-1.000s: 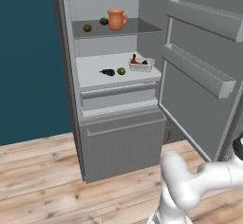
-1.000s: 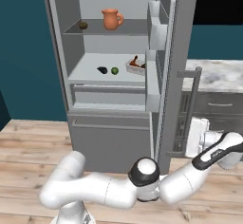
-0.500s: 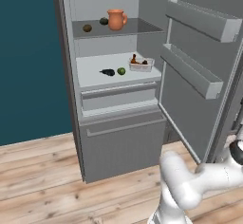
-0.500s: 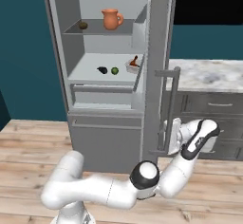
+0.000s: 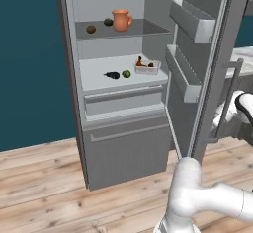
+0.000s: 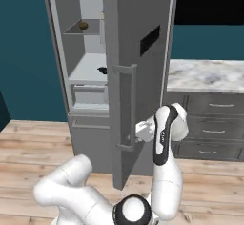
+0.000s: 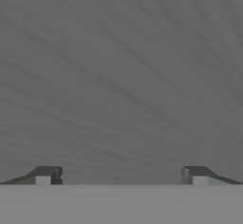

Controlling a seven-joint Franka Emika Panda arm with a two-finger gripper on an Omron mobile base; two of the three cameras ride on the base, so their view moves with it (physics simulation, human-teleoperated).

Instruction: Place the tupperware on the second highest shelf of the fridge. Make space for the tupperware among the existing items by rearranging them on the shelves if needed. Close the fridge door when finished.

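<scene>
My jaws [image 7: 121, 175] are spread against the door [image 6: 143, 71]; pushing off-centre, I may slip off before it latches.

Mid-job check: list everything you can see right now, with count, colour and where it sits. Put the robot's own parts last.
fridge: one, grey, pale inside, standing on the wood floor.
fridge door: one, grey, partly open, black display and bar handle on its outer face, grey bins inside.
jug: one, orange, on the grey glassy upper shelf.
round fruits: two, dark, left of the jug on that shelf.
second highest shelf: one, white.
tupperware: one, clear-white with brown food, right side of the white shelf.
aubergine: one, dark, on the white shelf.
lime: one, green, beside the aubergine.
counter: one, marbled top over grey drawers, right of the fridge.
gripper: one, dark fingertips apart, close against a grey surface.
</scene>
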